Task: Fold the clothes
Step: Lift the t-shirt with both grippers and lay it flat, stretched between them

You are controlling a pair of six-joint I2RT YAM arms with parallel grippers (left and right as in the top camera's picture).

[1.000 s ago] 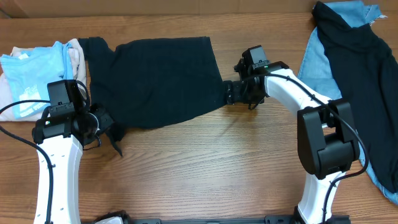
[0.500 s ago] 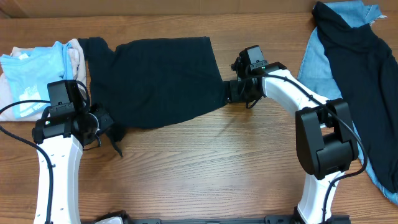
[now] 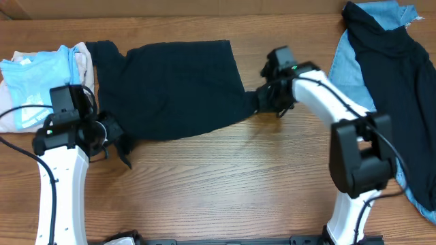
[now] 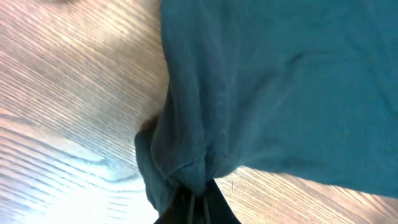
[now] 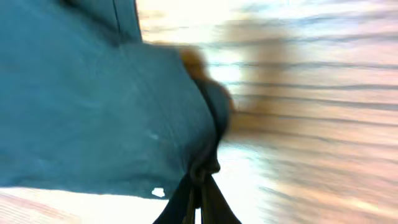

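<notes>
Both grippers are clamped on the shirt (image 3: pixel 177 85): left gripper (image 3: pixel 114 135) on its near-left corner, right gripper (image 3: pixel 267 102) on its right edge. Lift them together, with even tension.

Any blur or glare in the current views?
Right wrist: motion-smeared, wooden table streaked and blown out near the top; plain black knit T-shirt reads teal. Left wrist: sharp, glare on wood lower left. Overhead: right arm motion-blurred, evenly lit.

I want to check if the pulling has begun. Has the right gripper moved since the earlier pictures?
Yes. The right gripper, shut on the black T-shirt, shifted slightly right, toward the blue denim garment, which lies unmoved.
</notes>
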